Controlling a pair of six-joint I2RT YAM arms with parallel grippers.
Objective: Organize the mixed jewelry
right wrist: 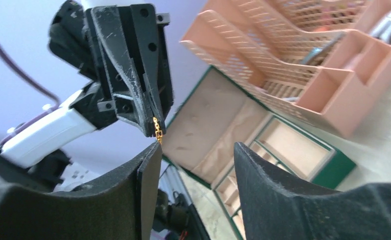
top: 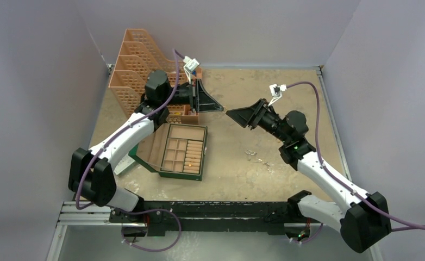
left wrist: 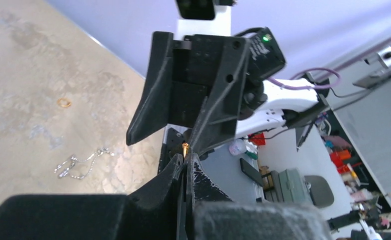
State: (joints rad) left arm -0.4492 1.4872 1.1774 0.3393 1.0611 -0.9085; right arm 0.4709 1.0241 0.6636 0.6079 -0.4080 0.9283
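My left gripper (top: 220, 107) is shut on a small gold chain piece (left wrist: 185, 148), which pokes out of the fingertips; it also shows in the right wrist view (right wrist: 157, 129). My right gripper (top: 233, 115) is open and empty, pointing tip to tip at the left gripper (right wrist: 152, 129), above the table beyond the green box (top: 177, 149). A gold ring (left wrist: 64, 102) and a silvery chain (left wrist: 81, 165) lie on the table. Small silvery pieces (top: 252, 153) lie right of the box. A small gold item (top: 190, 161) sits in a box compartment.
The green box stands open, its beige lid (right wrist: 218, 125) tilted back. A peach mesh organiser (top: 134, 70) stands at the back left, just behind the left arm. Grey walls close in the table on three sides.
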